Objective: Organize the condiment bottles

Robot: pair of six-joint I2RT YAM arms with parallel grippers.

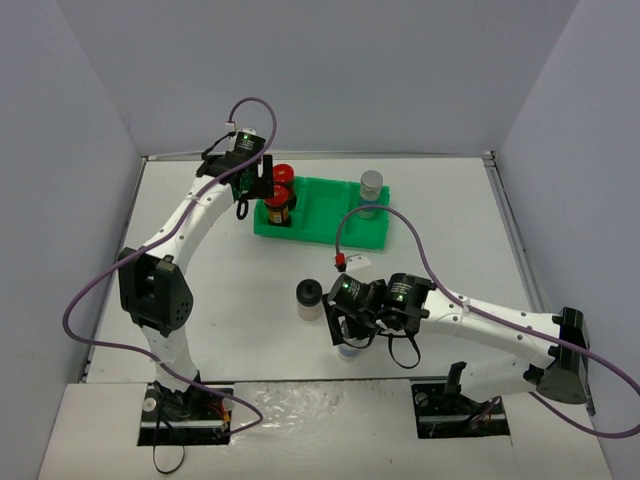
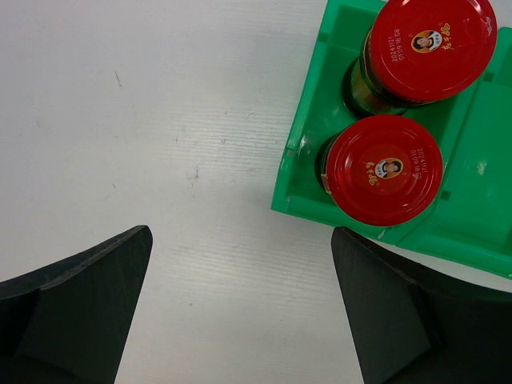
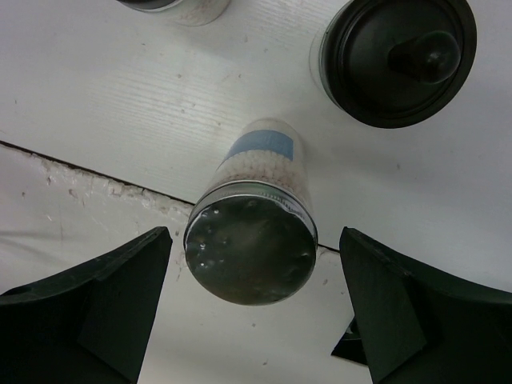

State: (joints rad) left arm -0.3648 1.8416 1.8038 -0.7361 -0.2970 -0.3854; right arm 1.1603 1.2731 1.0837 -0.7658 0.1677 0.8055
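Observation:
Two red-capped jars [image 1: 283, 175] [image 1: 279, 207] stand in the left compartment of the green tray [image 1: 330, 232]. The left wrist view shows both of them [image 2: 430, 48] [image 2: 384, 170]. A silver-capped jar [image 1: 371, 188] stands in the right compartment. My left gripper [image 1: 258, 186] [image 2: 242, 240] is open and empty over bare table just left of the tray. My right gripper [image 1: 350, 335] [image 3: 254, 272] is open, with a fingertip on either side of a silver-capped jar [image 3: 250, 254] with a bluish label that stands near the table's front edge. A black-capped jar [image 1: 310, 297] [image 3: 398, 60] stands beside it.
Part of another pale jar [image 3: 176, 6] shows at the top edge of the right wrist view. The tray's middle compartment [image 1: 325, 205] holds nothing. The table's front edge [image 3: 72, 164] runs right under the right gripper. Grey walls enclose the table.

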